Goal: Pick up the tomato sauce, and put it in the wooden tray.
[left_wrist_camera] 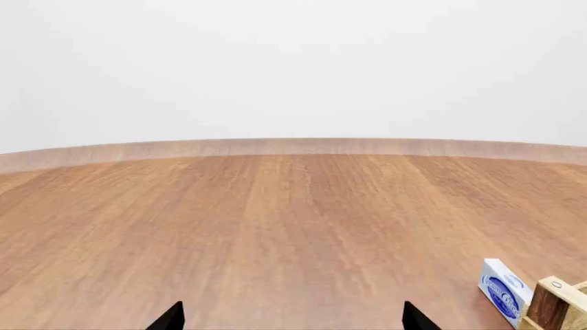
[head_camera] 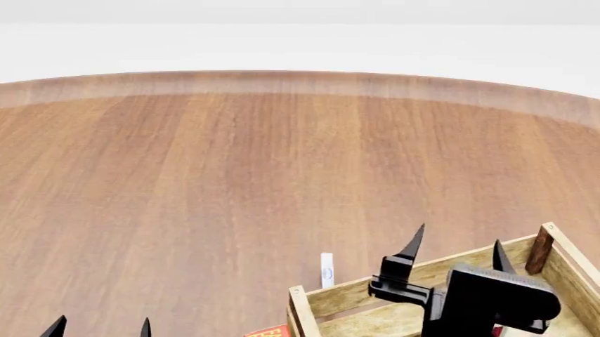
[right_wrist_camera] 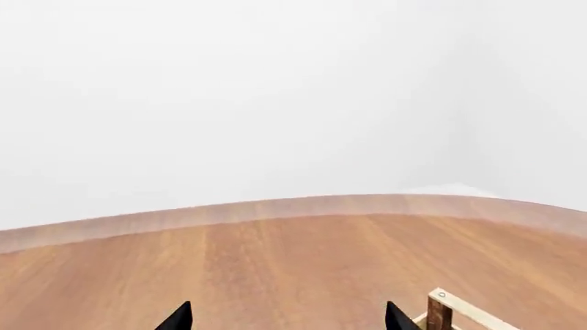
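Note:
The tomato sauce does not show clearly in any view. Only a small red sliver (head_camera: 497, 329) peeks from under my right arm inside the wooden tray (head_camera: 352, 296), and I cannot tell what it is. The tray is a light-wood crate at the head view's lower right. Its corner post also shows in the left wrist view (left_wrist_camera: 550, 307) and the right wrist view (right_wrist_camera: 438, 311). My right gripper (head_camera: 457, 242) is open and empty above the tray; it also shows in the right wrist view (right_wrist_camera: 289, 320). My left gripper (head_camera: 100, 328) is open and empty at the lower left, with nothing between its fingertips in the left wrist view (left_wrist_camera: 291, 320).
A white and blue box (head_camera: 327, 269) stands just beyond the tray's far left corner and also shows in the left wrist view (left_wrist_camera: 504, 291). A red and yellow object (head_camera: 269, 331) lies left of the tray at the frame's bottom. The wooden table (head_camera: 235, 175) stretches far ahead.

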### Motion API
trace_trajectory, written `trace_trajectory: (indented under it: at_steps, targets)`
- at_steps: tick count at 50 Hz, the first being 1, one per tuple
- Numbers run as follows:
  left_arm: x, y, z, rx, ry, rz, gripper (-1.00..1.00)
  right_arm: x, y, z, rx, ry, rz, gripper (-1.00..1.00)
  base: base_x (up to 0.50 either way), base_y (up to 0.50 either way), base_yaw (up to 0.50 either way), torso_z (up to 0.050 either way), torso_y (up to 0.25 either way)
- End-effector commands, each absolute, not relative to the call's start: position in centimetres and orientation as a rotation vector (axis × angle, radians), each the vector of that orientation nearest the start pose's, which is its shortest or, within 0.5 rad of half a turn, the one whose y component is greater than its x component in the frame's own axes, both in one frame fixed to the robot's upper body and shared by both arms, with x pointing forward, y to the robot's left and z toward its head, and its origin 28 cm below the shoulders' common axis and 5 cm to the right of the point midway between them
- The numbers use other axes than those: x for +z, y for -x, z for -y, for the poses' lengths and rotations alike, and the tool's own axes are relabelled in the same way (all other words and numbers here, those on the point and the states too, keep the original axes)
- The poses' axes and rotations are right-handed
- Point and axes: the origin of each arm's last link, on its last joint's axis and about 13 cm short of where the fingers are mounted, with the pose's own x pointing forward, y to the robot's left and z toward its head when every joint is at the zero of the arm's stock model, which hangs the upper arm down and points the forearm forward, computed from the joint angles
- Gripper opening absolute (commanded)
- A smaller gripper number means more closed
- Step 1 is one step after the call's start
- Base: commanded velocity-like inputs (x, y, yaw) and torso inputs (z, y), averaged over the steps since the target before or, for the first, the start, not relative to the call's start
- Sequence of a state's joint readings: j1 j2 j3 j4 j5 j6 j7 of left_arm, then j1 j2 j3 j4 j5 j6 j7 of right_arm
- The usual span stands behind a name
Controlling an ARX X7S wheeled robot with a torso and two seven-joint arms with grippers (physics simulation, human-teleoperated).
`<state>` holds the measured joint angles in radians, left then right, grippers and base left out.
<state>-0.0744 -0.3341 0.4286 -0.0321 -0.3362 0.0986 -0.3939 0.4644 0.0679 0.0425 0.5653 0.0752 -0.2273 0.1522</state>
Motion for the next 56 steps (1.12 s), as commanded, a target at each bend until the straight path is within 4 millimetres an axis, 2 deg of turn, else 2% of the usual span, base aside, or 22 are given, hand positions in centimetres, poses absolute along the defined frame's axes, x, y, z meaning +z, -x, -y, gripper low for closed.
trace_trajectory:
  at_steps: [1, 15, 45, 52, 56]
  targets:
    - [1.3, -21.1, -20.5, 0.000, 0.000, 0.000, 1.00, 5.4, -28.0, 11.7, -0.154, -0.050, 0.204, 1.00, 0.00, 0.00, 0.00, 0.000, 0.000]
    - [1.3, -21.1, -20.5, 0.000, 0.000, 0.000, 1.00, 7.2, -24.7, 11.0, -0.109, -0.042, 0.285, 1.00, 0.00, 0.00, 0.00, 0.000, 0.000]
    - [1.3, -21.1, -20.5, 0.000, 0.000, 0.000, 1.00, 8.9, -20.4, 10.0, -0.076, 0.001, 0.404, 1.00, 0.00, 0.00, 0.00, 0.000, 0.000]
    - [1.3, -21.1, -20.5, 0.000, 0.000, 0.000, 1.00, 9.6, -18.7, 9.6, -0.037, 0.003, 0.429, 1.00, 0.00, 0.00, 0.00, 0.000, 0.000]
    - [1.3, -21.1, -20.5, 0.000, 0.000, 0.000, 1.00, 9.7, -18.5, 9.5, -0.030, 0.006, 0.441, 1.00, 0.00, 0.00, 0.00, 0.000, 0.000]
